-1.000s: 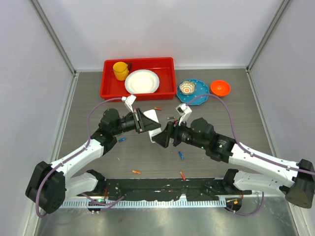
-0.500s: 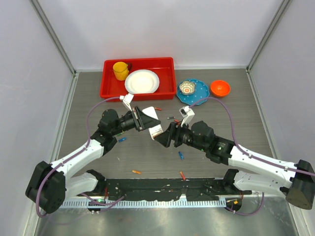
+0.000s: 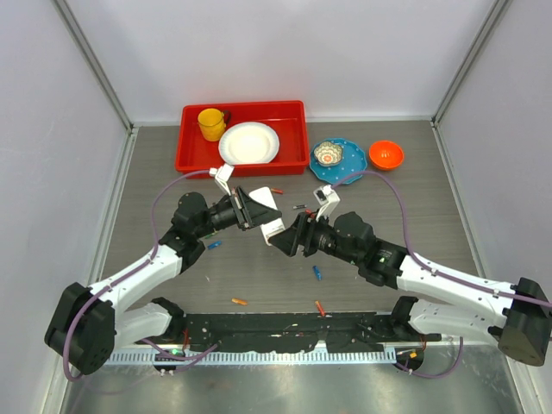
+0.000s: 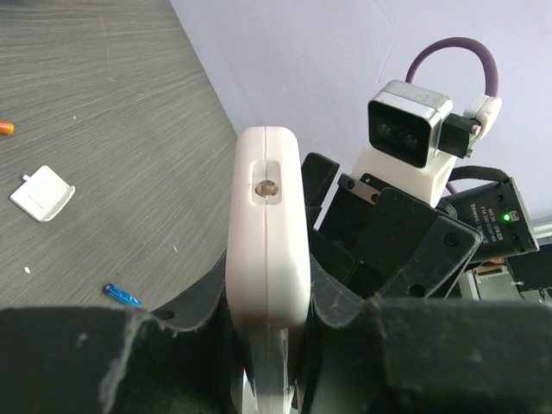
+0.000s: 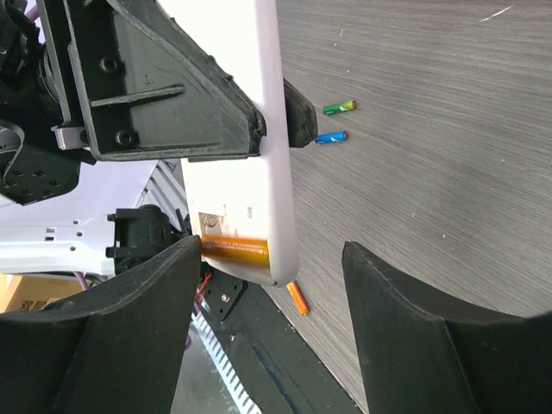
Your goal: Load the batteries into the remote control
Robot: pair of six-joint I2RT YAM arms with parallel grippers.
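Nudged closer above the grey wood-grain desk [image 5: 448, 129], my right pincer [image 3: 282, 243] gapes at the end of the flat white remote control [image 5: 278, 172], clamped in mid-air by my left pincer [image 3: 252, 210], a slim orange battery [image 5: 235, 250] in its bay.

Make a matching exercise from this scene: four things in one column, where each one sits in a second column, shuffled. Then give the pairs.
Things
1. yellow mug
2. small patterned bowl
3. white rectangular remote control
4. orange bowl

Places
A. directly on the grey table
B. clamped in the left gripper
C. inside the red plastic tray
D. on the blue round plate

Pairs: 1-C, 2-D, 3-B, 4-A
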